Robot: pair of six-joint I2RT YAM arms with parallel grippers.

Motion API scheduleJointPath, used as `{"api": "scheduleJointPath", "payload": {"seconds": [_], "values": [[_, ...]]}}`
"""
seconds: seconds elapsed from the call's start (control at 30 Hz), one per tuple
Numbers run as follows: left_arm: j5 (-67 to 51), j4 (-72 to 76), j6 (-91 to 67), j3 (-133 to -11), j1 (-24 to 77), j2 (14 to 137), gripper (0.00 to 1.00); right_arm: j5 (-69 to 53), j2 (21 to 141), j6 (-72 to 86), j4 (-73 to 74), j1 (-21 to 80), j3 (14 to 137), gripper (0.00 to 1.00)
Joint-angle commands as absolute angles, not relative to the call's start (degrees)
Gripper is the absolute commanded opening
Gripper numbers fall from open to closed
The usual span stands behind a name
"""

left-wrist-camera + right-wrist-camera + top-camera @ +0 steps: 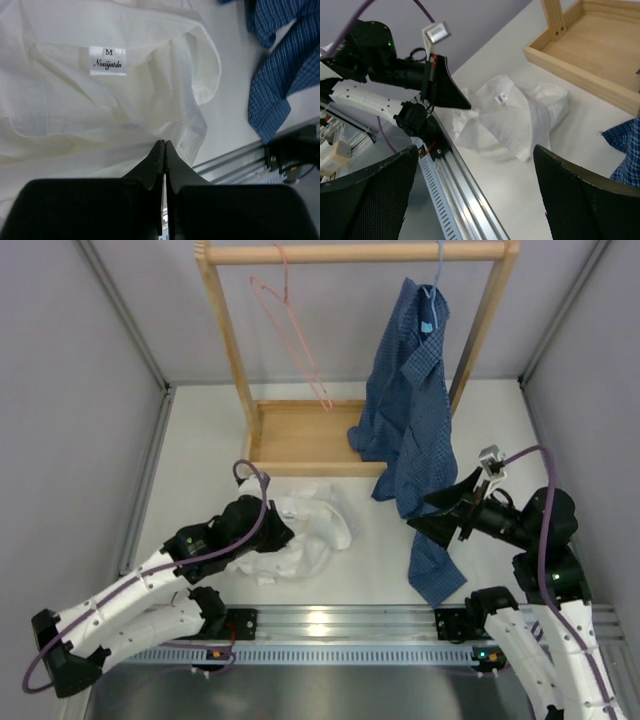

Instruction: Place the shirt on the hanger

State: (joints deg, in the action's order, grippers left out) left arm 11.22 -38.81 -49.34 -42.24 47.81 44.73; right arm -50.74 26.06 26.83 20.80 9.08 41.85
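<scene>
Two claws were inspected. The left claw [164, 146] had its jaws pressed together, tips against the near edge of the crumpled plain white button-up shirt [100, 95]. Whether cloth was nipped between them could not be told. The right claw [425, 515] stood wide apart, holding nothing, the shirt well ahead of it. The thin pink wire hanger [300, 340] hung from the wooden rail [350, 253], far beyond both claws. Judged step: securing the shirt. The next move would call for a confirmed hold near the collar, then a lift.
</scene>
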Motion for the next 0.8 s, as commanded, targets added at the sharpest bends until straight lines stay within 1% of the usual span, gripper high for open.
{"api": "scheduleJointPath", "payload": {"seconds": [0.0,0.07,0.1,0.13,0.17,0.2,0.23,0.3,0.37,0.4,0.47,0.53,0.63,0.73,0.77], "values": [[9.4,-32.9,-48.9,-39.1,54.9,47.4,0.0,-46.4,28.4,21.5,22.8,15.1,46.4,0.91],[11.9,-32.9,-50.7,-38.1,60.5,51.4,0.0,-38.3,32.0,19.6,24.0,20.2,46.4,0.89],[13.0,-33.0,-51.8,-36.9,63.7,52.9,0.0,-34.9,33.4,19.0,23.8,27.4,46.2,0.88],[15.2,-32.9,-54.1,-36.2,64.9,53.3,0.0,-26.4,36.4,18.8,23.6,31.7,46.0,0.88],[16.2,-33.0,-55.0,-35.6,66.0,53.3,0.0,-21.3,38.6,18.2,22.9,36.5,46.0,0.88],[16.9,-33.0,-55.7,-35.0,66.6,53.1,0.0,-16.0,40.7,17.6,22.7,46.2,46.3,0.88],[17.7,-33.0,-56.9,-33.8,67.2,52.0,0.0,-4.8,45.7,16.4,22.6,50.3,47.0,0.89],[17.8,-33.1,-57.2,-32.6,67.3,49.9,0.0,3.9,52.3,15.6,19.8,56.7,46.3,0.88],[17.1,-33.0,-56.9,-32.2,67.4,48.4,0.0,3.5,55.5,16.1,15.3,56.8,44.4,0.85],[16.9,-33.0,-56.7,-32.0,67.4,47.1,0.0,2.9,56.9,16.1,9.3,56.9,43.1,0.84],[15.8,-33.1,-56.2,-31.5,67.5,46.1,0.0,3.3,62.2,15.8,6.0,56.9,41.2,0.8],[15.5,-33.2,-55.8,-31.3,67.5,45.1,0.0,3.5,67.6,14.9,2.9,56.9,41.2,0.78],[15.1,-33.1,-56.2,-30.6,67.5,44.0,0.0,0.4,74.4,14.1,-1.9,57.0,41.6,0.76],[15.5,-33.2,-56.3,-30.2,67.5,43.5,0.0,-1.5,81.0,13.5,-4.6,56.9,41.9,0.7],[15.6,-33.1,-56.3,-30.2,67.5,43.3,0.0,-2.3,82.4,13.4,-6.7,56.9,41.8,0.64]]}}
